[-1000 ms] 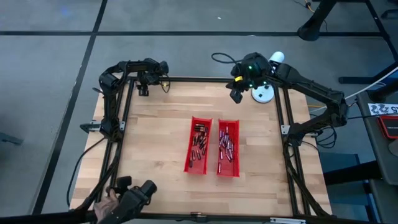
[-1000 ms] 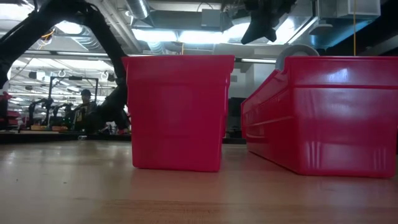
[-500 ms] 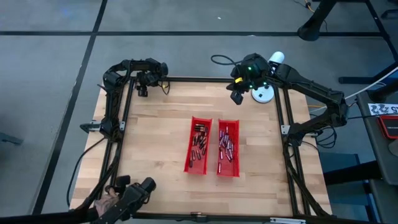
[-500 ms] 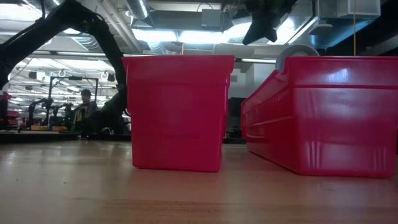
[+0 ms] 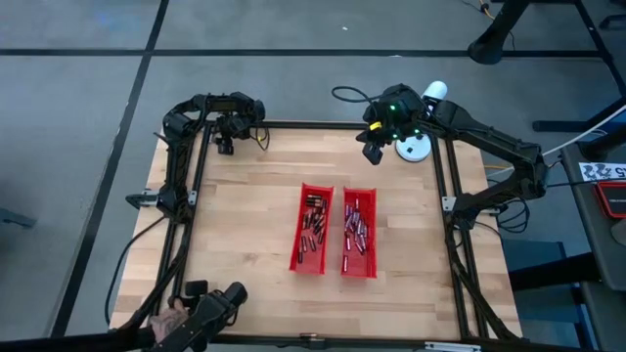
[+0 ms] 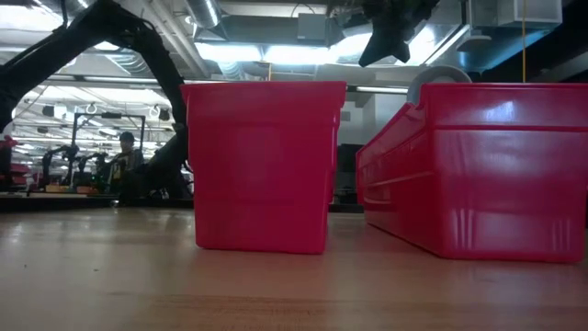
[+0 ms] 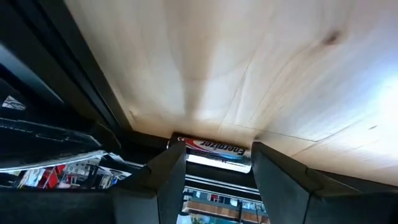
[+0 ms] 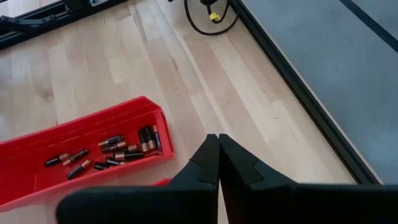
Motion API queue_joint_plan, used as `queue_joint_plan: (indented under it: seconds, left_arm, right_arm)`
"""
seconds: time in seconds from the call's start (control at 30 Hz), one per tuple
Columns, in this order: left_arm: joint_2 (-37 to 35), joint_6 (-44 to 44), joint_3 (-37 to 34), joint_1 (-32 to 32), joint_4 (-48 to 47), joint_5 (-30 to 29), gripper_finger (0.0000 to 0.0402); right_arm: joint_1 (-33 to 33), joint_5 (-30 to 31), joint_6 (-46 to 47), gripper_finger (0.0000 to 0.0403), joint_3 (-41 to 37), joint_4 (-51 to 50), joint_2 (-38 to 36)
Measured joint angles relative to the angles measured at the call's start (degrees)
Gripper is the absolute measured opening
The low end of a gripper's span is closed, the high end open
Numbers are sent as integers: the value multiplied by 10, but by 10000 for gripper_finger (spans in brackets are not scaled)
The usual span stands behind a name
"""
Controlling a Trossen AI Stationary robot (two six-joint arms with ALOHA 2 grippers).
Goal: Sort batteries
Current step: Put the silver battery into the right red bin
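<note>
Since a second ago the left arm has folded a little tighter over the far left corner of the table (image 5: pixel 245 205), and the dark device held at the near left edge has edged slightly; the trays and the right arm sit as they were.

At the near left edge a person's hand (image 5: pixel 172 321) grips that device (image 5: pixel 217 307). The left gripper (image 5: pixel 226 143) hangs at the far left corner, its fingers (image 7: pixel 168 177) part open over one silver-and-black battery (image 7: pixel 214 152) that lies crosswise between them, above the table edge. In the middle stand two red trays side by side, close but apart: the left tray (image 5: pixel 302 264) and the right tray (image 5: pixel 374 270), each holding a scatter of batteries (image 5: pixel 313 227). The right gripper (image 5: pixel 372 149) hovers over the far right part of the table, jaws pressed together and holding nothing, beside a white round object (image 5: pixel 413 148).
</note>
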Motion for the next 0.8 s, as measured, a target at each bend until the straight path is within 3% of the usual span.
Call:
queue_joint_plan:
  seconds: [0.23,0.47,0.6,0.8]
  left_arm:
    - [0,-31,0,-9,0,-5,178]
    - [0,-29,0,-15,-8,-24,233]
    - [0,17,0,-8,-5,-24,265]
    - [7,31,0,10,0,-32,278]
  right_arm:
    - [0,0,0,5,0,0,0]
    - [0,0,-6,5,0,6,3]
    - [0,0,-5,5,0,5,3]
    - [0,-19,-1,5,0,-19,3]
